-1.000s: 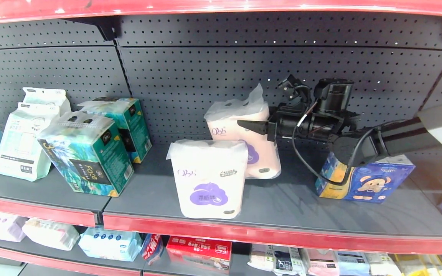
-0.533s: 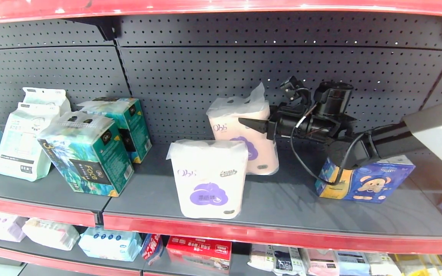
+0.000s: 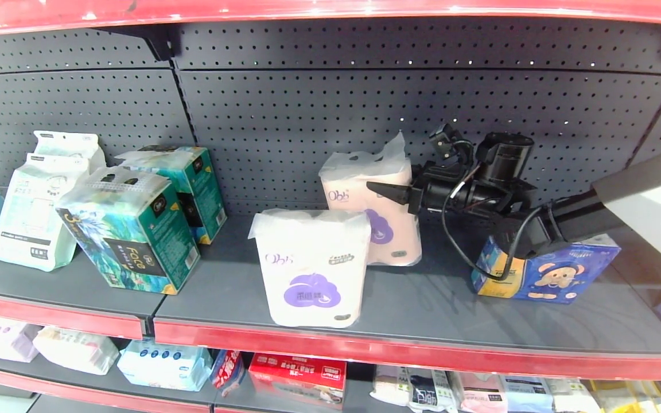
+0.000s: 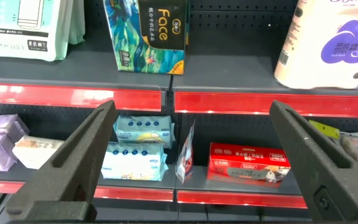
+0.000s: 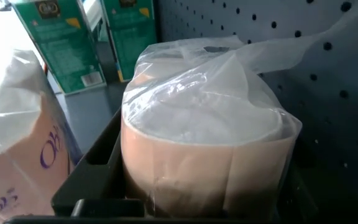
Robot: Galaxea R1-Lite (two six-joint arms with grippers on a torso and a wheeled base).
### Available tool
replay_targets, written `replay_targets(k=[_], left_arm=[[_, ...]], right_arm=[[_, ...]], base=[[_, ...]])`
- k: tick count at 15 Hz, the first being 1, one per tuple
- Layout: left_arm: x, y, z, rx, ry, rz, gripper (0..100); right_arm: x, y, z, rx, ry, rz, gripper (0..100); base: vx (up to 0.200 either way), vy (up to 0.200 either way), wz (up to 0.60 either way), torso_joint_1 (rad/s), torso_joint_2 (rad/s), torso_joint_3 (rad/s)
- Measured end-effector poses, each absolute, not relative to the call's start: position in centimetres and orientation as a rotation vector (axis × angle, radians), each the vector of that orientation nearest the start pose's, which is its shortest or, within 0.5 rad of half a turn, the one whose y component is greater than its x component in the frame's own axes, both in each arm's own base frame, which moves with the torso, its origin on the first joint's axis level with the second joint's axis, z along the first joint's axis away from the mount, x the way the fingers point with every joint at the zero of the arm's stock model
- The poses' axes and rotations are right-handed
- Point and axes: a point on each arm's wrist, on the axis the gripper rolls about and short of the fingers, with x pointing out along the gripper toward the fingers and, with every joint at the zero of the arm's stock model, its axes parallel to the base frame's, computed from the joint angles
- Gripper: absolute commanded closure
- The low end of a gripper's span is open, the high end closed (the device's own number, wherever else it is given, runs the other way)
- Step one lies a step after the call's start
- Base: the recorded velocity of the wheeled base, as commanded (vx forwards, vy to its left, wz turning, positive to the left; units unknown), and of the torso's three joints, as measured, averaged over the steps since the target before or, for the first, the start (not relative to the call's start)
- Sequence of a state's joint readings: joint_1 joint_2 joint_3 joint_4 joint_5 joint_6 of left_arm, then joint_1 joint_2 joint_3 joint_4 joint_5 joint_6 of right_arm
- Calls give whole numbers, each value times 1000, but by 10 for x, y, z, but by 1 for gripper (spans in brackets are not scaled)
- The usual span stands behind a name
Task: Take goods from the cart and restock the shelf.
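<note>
A pink roll pack [image 3: 372, 213] in clear wrap stands on the grey shelf [image 3: 422, 304], close to the pegboard. My right gripper [image 3: 391, 198] is shut on its upper part, one black finger [image 3: 385, 191] lying across its front. In the right wrist view the same pack [image 5: 204, 143] sits between the fingers [image 5: 95, 171]. A white roll pack [image 3: 312, 267] with a purple mark stands just in front and to the left, near the shelf's edge. My left gripper [image 4: 191, 168] hangs open and holds nothing, facing the lower shelves.
Green tissue boxes [image 3: 132, 229] and white-green packs [image 3: 38, 206] stand on the left of the shelf. A blue pack with a bear-like picture [image 3: 554, 267] lies under my right arm. The red shelf lip [image 3: 416, 353] runs along the front, with stocked shelves below [image 4: 247, 165].
My right gripper has carried the pink pack a little to the right and slightly lower. The other goods have not moved.
</note>
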State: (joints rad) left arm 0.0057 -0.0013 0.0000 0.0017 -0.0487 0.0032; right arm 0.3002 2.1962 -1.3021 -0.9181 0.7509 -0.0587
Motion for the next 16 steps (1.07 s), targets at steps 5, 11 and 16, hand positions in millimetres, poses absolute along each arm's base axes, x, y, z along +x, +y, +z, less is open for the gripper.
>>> replay_targets(k=[5, 11, 16], left_arm=[[-23, -1, 75, 3, 0, -43, 0], [-23, -1, 75, 3, 0, -43, 0], [-23, -1, 75, 3, 0, -43, 0]], right_arm=[[415, 160, 151, 5, -65, 1085, 100], [416, 175, 161, 38, -92, 1116, 100], [417, 176, 144, 20, -62, 1121, 100]], base=[[0, 0, 0, 0, 0, 0], [0, 0, 0, 0, 0, 0], [0, 0, 0, 0, 0, 0]])
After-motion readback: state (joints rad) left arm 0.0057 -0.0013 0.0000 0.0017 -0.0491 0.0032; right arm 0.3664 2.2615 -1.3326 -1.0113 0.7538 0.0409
